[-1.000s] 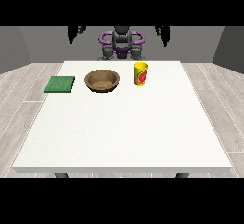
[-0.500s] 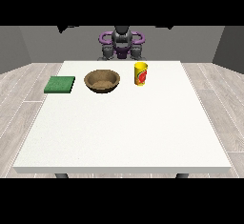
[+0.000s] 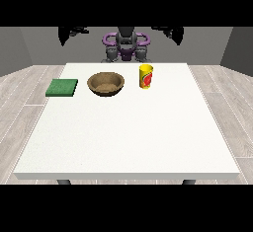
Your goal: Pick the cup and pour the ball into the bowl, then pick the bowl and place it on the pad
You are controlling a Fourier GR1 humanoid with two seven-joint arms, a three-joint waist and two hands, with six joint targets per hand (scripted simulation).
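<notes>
Yellow cup (image 3: 146,76) w/ a red mark stood upright on the white table (image 3: 128,132), on the far half near the robot. Brown bowl (image 3: 105,84) sat just beside it, toward the view's left, not touching. Green pad (image 3: 62,87) lay flat further left, near the bowl but apart from it.

Both hands were high up, well away from everything. You had the hand at the view's right (image 3: 170,32) up by the top edge, & the hand at the view's left (image 3: 74,31) the same on its side. Nothing was held.

My guess: you were at the very 1st step, the reach for the cup. The hand at the view's right was nearer the cup, so that one looked best for it. To do it well, you'd come at the cup from the side, keep it upright, & lift it straight so the ball stays in. Then tip it slowly right over the middle of the bowl.

Hard to see: the ball. The cup's inside didn't show it, so I couldn't tell if it was there. The hands were small, dark & partly cut off at the top, so I couldn't tell if the fingers were apart or together.
</notes>
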